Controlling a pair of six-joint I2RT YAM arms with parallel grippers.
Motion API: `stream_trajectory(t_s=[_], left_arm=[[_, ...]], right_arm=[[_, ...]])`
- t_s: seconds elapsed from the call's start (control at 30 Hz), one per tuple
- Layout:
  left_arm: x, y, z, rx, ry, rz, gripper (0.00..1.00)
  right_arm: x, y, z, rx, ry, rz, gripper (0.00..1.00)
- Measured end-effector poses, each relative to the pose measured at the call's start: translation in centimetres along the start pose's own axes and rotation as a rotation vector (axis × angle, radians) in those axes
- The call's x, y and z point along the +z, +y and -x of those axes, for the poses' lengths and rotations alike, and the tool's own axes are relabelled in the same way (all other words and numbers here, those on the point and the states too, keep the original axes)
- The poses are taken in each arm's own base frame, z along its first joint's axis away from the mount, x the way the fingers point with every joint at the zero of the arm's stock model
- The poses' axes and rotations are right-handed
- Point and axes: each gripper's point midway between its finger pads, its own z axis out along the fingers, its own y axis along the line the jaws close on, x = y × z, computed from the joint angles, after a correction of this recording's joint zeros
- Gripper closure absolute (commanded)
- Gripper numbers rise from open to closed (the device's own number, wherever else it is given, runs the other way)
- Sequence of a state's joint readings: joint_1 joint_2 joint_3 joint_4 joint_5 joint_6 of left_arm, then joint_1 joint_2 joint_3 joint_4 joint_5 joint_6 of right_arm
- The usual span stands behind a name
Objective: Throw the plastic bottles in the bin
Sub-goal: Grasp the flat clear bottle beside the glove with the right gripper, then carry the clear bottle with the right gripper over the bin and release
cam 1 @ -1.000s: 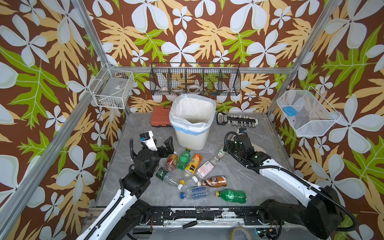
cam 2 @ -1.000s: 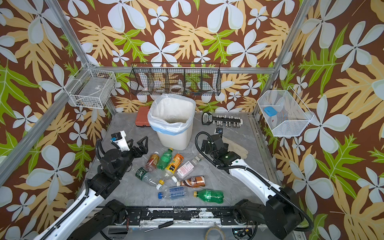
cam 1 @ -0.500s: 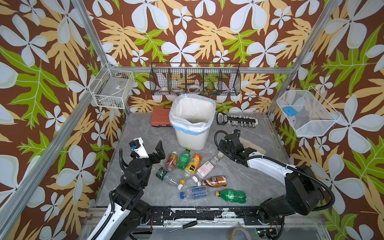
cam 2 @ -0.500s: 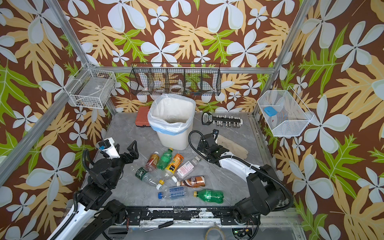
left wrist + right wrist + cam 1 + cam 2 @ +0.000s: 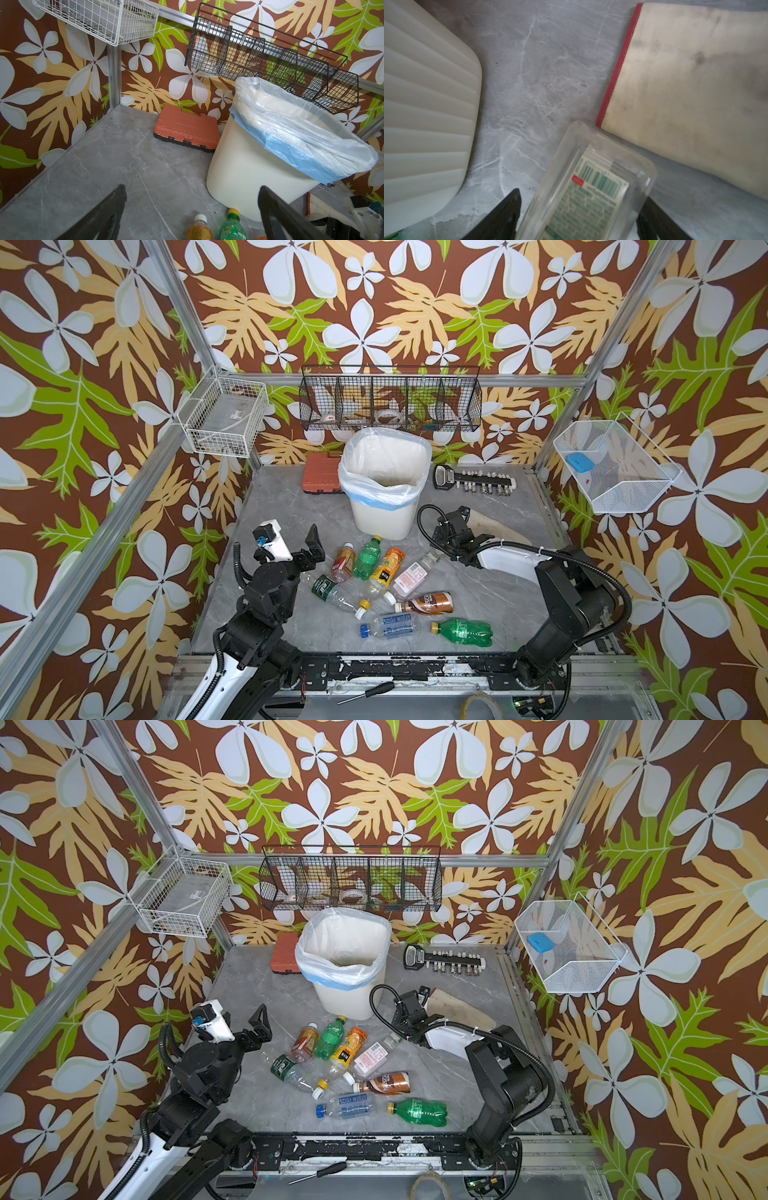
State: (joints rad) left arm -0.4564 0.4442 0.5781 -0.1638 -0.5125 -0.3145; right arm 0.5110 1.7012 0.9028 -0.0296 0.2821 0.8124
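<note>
Looking down, I see the white bin (image 5: 378,522), tall and tapered, lined with a white-and-blue bag. Several small bottles (image 5: 368,558) lie on their sides just in front of it: green, orange, brown and clear. My left gripper (image 5: 192,188) gapes wide and empty, front-left of the bin. My right gripper (image 5: 582,195) straddles the clear green-labelled bottle (image 5: 409,578); whether it pinches, I cannot tell.

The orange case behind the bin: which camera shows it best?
The left wrist view. There the orange case lies close and nearly whole, lid shut, beside the bin. In both top views it is small, and the bin hides one end of it. The right wrist view does not show it.
</note>
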Motion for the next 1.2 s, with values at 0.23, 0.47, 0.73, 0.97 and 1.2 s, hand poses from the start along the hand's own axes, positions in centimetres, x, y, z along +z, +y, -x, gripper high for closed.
stream_trajectory(t_s=[0.23,0.47,0.73,0.97,1.2], left_arm=[[0.2,0.1,-0.3,0.007,0.014,0.012,0.0],[0.2,0.3,-0.6,0.013,0.024,0.021,0.0],[0.2,0.6,-0.6,0.014,0.025,0.038,0.0],[0.4,0.8,-1.0,0.024,0.039,0.051,0.0],[0.6,0.7,-1.1,0.028,0.046,0.055,0.0]], right_arm=[[0.4,0.4,-0.3,0.001,0.009,0.019,0.42],[-0.8,0.8,0.6,0.013,-0.015,0.053,0.49],[-6.6,1.8,5.6,0.008,-0.165,0.123,0.51],[-15.8,3.7,13.3,-0.023,-0.4,0.224,0.52],[-24.6,10.8,19.6,-0.157,-0.594,0.355,0.52]])
